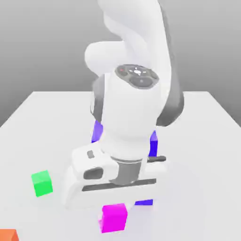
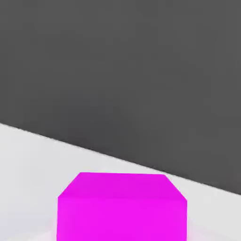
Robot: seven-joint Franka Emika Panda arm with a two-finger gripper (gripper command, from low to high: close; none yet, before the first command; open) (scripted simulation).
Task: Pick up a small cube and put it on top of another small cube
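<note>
The small magenta cube point(image 1: 114, 218) is held above the white table near its front edge. My gripper point(image 1: 114, 207) has come straight down over the cube and is shut on it, with the white hand point(image 1: 113, 181) right above. The hand view has the same magenta cube point(image 2: 121, 207) very close, its top face and one side showing, above the white surface. A small green cube point(image 1: 42, 183) sits apart on the table, toward the exterior view's left of the hand.
A large blue-purple block point(image 1: 152, 143) stands behind the hand, mostly hidden by the arm. An orange object point(image 1: 7, 235) pokes in at the exterior view's lower left corner. The white table point(image 1: 207, 179) stretches wide toward the exterior view's right.
</note>
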